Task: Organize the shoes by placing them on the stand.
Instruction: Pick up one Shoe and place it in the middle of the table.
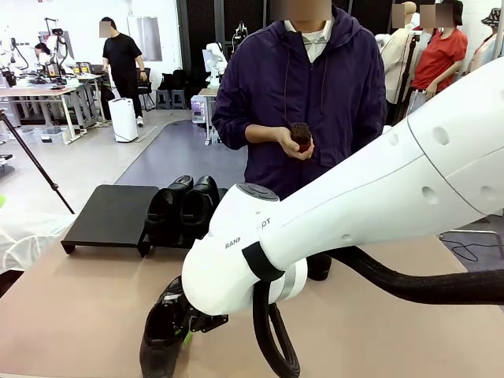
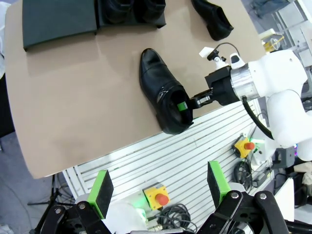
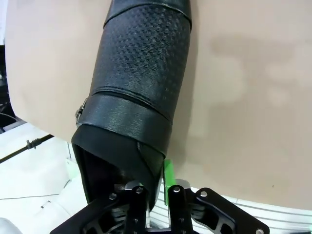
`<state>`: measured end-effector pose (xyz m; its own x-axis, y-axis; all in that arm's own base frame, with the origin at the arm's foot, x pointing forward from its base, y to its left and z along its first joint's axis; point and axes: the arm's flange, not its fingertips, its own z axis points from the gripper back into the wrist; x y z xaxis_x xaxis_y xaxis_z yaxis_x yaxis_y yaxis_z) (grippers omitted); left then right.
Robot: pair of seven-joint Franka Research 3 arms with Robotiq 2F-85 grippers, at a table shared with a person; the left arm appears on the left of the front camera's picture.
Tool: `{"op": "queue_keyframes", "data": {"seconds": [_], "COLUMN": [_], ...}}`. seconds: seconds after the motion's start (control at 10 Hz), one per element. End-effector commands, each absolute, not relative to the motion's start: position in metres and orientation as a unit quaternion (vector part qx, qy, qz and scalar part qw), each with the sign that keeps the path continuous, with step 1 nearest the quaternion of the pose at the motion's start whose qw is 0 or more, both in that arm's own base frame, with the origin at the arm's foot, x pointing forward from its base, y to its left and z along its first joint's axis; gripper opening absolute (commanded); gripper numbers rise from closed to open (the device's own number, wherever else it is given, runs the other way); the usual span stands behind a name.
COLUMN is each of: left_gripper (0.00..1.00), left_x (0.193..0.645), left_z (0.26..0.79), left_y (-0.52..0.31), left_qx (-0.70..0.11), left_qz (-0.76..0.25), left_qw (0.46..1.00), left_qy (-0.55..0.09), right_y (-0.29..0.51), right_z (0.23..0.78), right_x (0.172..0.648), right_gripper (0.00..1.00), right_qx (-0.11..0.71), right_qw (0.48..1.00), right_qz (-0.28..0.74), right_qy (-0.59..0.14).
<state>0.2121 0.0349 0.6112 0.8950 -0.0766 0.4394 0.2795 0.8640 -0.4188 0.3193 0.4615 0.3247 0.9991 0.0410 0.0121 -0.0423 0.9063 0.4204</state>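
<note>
Front view first. Spotting the right pincer [image 1: 191, 321] low by the near edge of the counter [image 1: 79, 315], nipped onto the heel end of the near shoe [image 1: 163, 331]. Farther back, seeing the stand [image 1: 110, 214] with a shoe pair [image 1: 185, 206] already parked on its right part, left panel bare. Also a person [image 1: 303, 71] across the counter holding a small brown-red object [image 1: 300, 135] — not part of the job.

Left wrist view next. Left pincer [image 2: 158, 185] spread wide, hanging high off the counter's edge, holding nothing. Looking down on the near shoe [image 2: 162, 95], seemingly resting flat close to that edge, toe aimed toward the stand [image 2: 56, 22] but well apart from it. Stray shoe [image 2: 212, 19] lying off to the side of the stand.

Right wrist view. Pinching only the thin collar wall of the near shoe [image 3: 141, 83] — one finger inside the opening, green pad [image 3: 168, 174] outside.

Worries, just guessing: such a thin bite with the whole toe sticking out front, so could pivot or slip free on the lift, and that close to the edge means a trip to the floor. Could also slide on the slanted panel or bump the shoe pair.

Materials: glossy black leather, pebbled embossed upper, smooth band across with a tiny metal stud, rounded toe. Stand flat and matte.
</note>
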Motion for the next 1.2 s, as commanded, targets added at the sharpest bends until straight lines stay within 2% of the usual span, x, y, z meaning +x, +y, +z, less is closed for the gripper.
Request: {"op": "queue_keyframes", "data": {"seconds": [0.0, 0.3, 0.5, 0.7, 1.1], "left_gripper": [1.0, 1.0, 1.0, 1.0, 1.0], "left_x": [0.21, 0.21, 0.21, 0.21, 0.21], "left_z": [0.614, 0.614, 0.614, 0.614, 0.614], "left_y": [0.034, 0.034, 0.034, 0.034, 0.034], "left_qx": [-0.252, -0.252, -0.252, -0.252, -0.252], "left_qz": [-0.091, -0.091, -0.091, -0.091, -0.091], "left_qw": [0.941, 0.941, 0.941, 0.941, 0.941], "left_qy": [-0.208, -0.208, -0.208, -0.208, -0.208], "right_y": [0.474, 0.463, 0.439, 0.384, 0.208], "right_z": [0.324, 0.34, 0.369, 0.421, 0.525], "right_x": [0.327, 0.323, 0.31, 0.288, 0.264], "right_gripper": [1.0, 1.0, 1.0, 1.0, 1.0], "right_qx": [0.217, 0.232, 0.247, 0.275, 0.278], "right_qw": [0.976, 0.972, 0.969, 0.96, 0.952], "right_qz": [0.01, 0.013, 0.024, 0.052, 0.122], "right_qy": [-0.022, -0.026, -0.004, 0.005, -0.051]}}
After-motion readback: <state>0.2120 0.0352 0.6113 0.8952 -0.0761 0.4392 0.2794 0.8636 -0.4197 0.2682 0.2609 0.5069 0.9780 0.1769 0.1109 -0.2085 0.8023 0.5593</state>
